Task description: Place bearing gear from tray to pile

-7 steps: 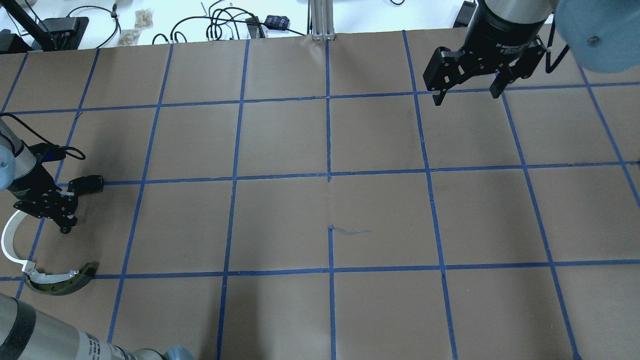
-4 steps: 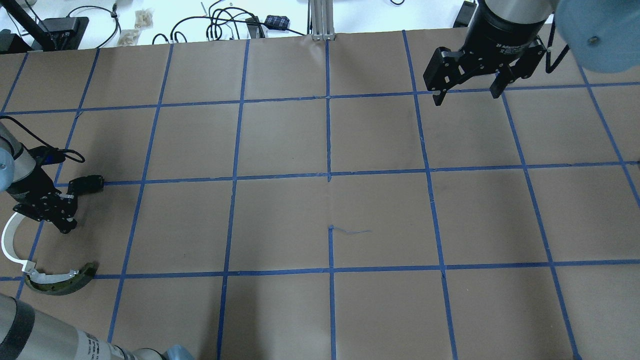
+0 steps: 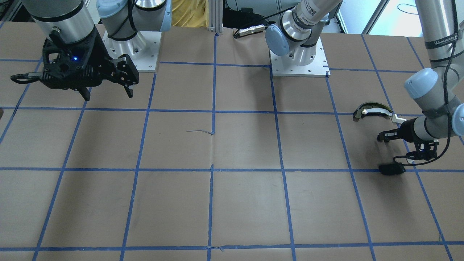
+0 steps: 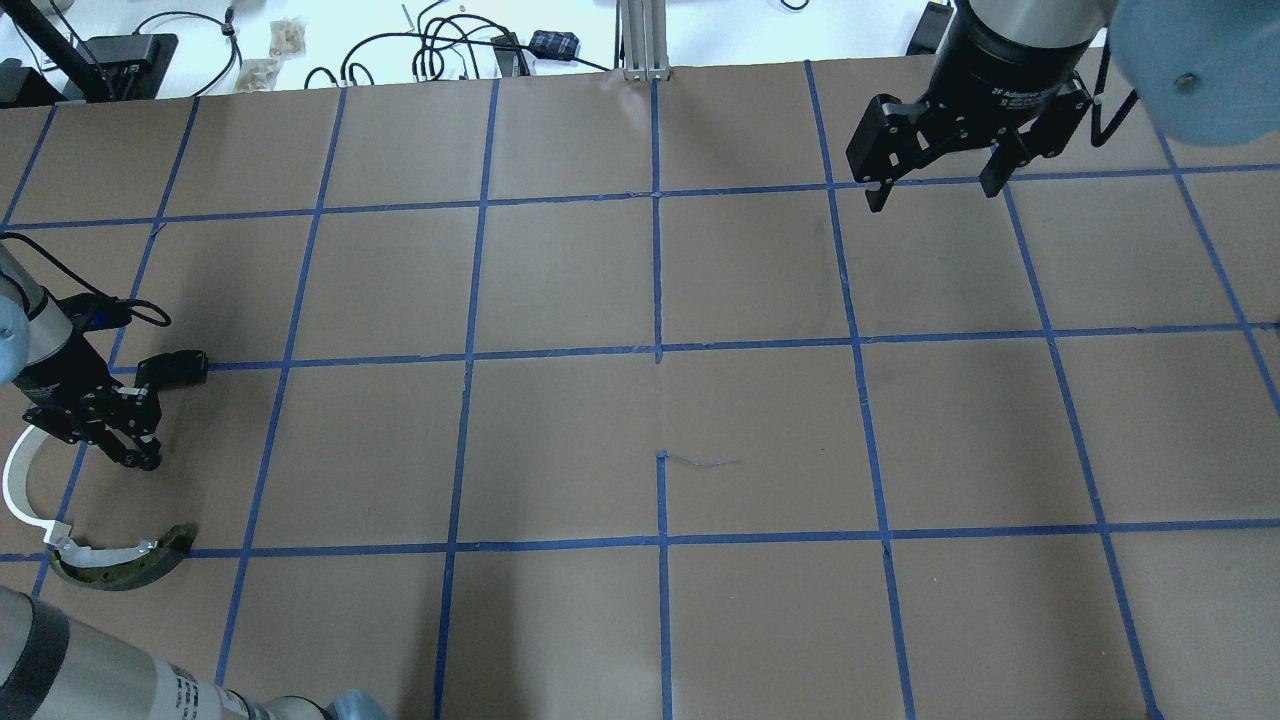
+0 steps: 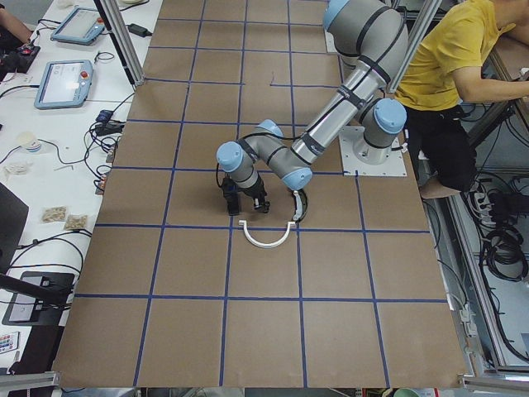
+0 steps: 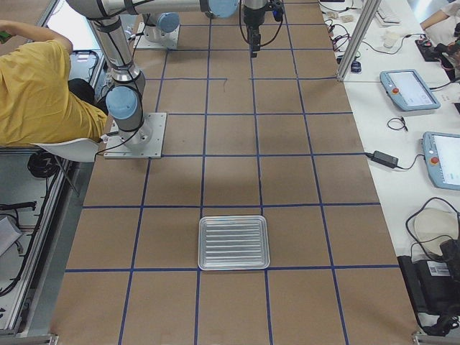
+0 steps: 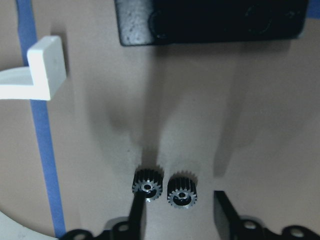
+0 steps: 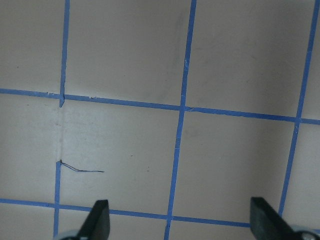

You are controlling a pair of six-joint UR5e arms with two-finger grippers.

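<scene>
In the front-facing view, your left gripper (image 3: 383, 137) hangs low over the table (image 3: 246, 145), inside the pile. The olive-edged curved piece (image 3: 371, 108) lies on its base side and the black plate (image 3: 391, 169) on the other side. Your right gripper (image 3: 107, 93) is well apart and high, with its jaws apart and nothing between them.

In the overhead view, the white arc (image 4: 12, 480) curves just beside the left gripper, and its lower end meets the olive-edged curved piece.

The exterior left view shows the same group, but it is too small to read the jaws.

In the exterior right view, the tray (image 6: 233, 242) lies at the near end of the table and looks empty.

The left wrist view shows the left jaws apart and clamped on nothing. The first bearing gear (image 7: 147, 184) lies flat at the tip of one finger. The second bearing gear (image 7: 182, 191) lies just beside it, in the gap.

I judge the placing is nearly finished. Next you need a straight lift, because a sideways move could push the first bearing gear.

The right wrist view shows only taped paper below the open fingers.
</scene>
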